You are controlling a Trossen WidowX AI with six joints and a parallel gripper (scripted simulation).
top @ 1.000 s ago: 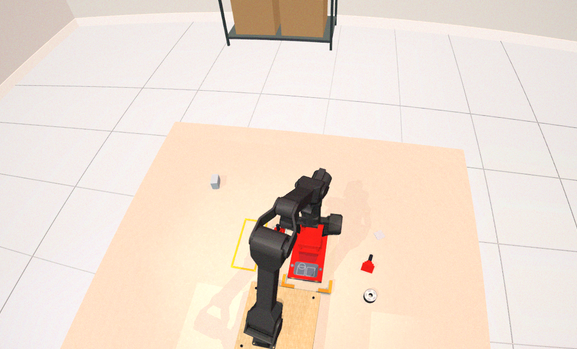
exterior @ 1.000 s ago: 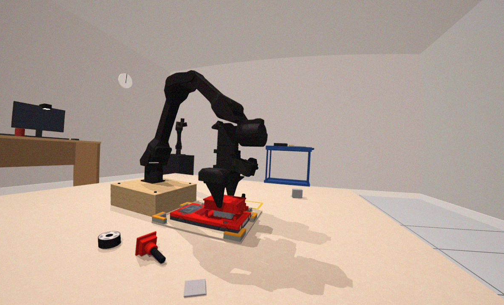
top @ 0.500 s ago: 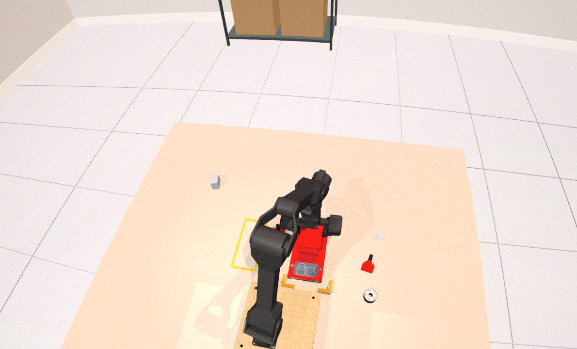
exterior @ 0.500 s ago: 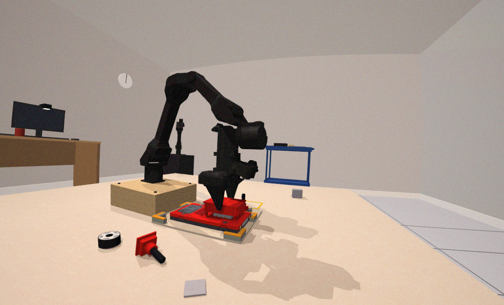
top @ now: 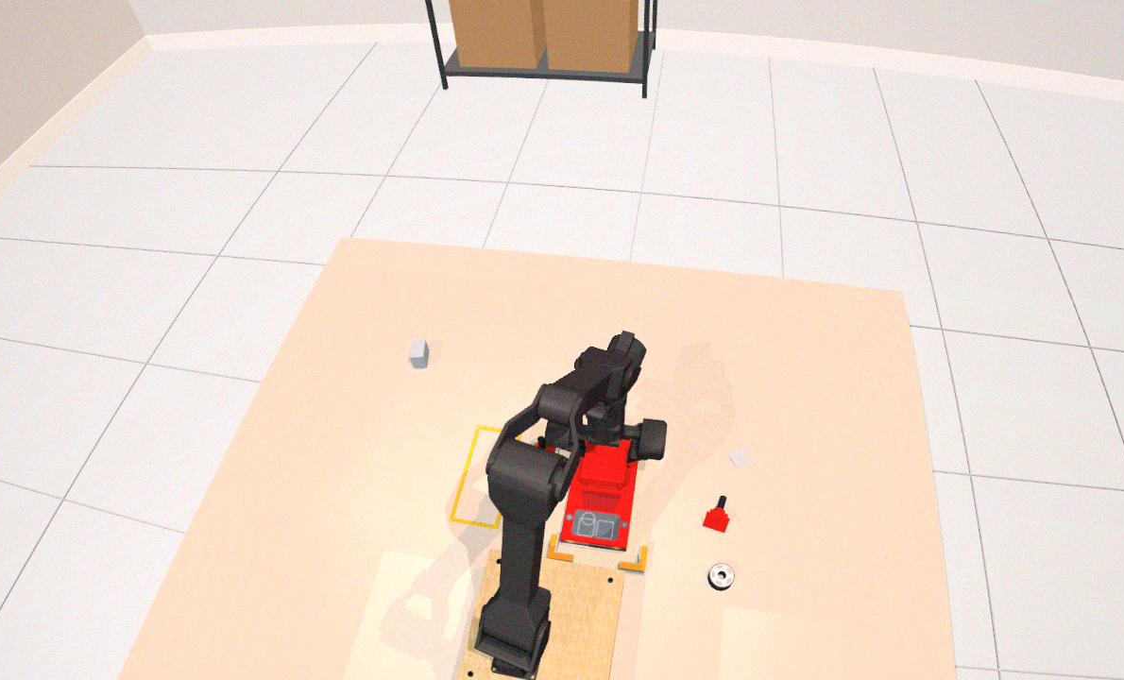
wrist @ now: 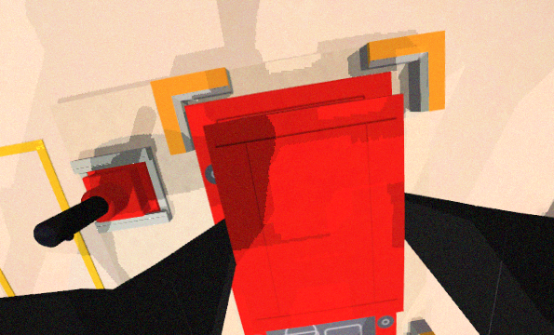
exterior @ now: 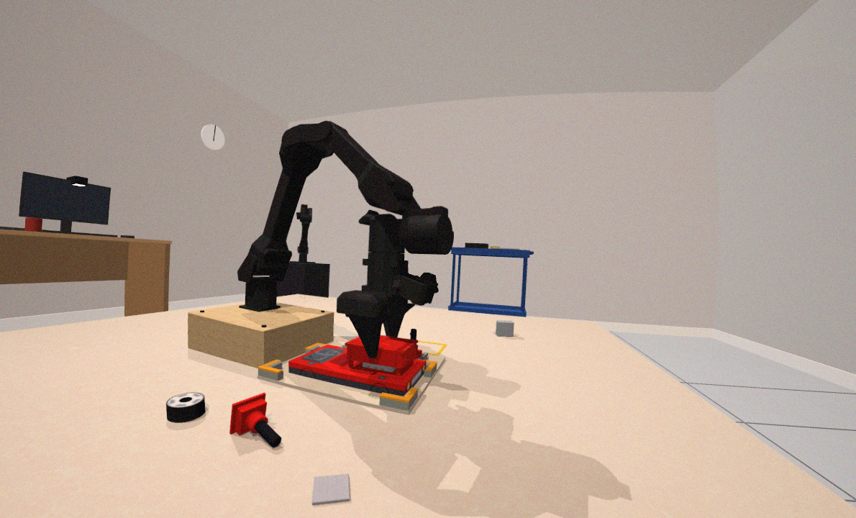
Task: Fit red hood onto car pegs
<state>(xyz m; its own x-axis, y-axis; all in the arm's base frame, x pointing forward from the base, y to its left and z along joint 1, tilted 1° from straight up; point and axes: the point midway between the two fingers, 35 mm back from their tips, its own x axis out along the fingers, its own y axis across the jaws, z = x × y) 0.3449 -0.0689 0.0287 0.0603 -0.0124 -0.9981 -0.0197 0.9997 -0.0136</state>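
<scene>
The red hood [top: 604, 465] [exterior: 385, 350] [wrist: 318, 186] is between the two black fingers of my gripper [exterior: 383, 346] [wrist: 311, 213], which is shut on its sides. The hood is over the red chassis [top: 621, 507] [exterior: 344, 370] [wrist: 304, 89], roof up, with its edges roughly in line with the deck. The grey engine block [exterior: 378, 367] shows below the hood's side in the exterior view. The chassis is inside the orange-topped jig corners [top: 638, 565] [exterior: 398, 397] [wrist: 436, 70]. The pegs and corner holes are hidden, and I cannot tell if the hood touches the deck.
A red part with a black stalk [wrist: 128, 195] stands in a grey holder beside the jig, near the yellow outline [top: 464, 477] [wrist: 55, 172]. Another red stalked part [top: 716, 518] [exterior: 249, 414], a wheel [exterior: 186, 412], a grey plate [top: 739, 457] [exterior: 331, 489] and a grey block [top: 418, 354] [exterior: 504, 328] lie around.
</scene>
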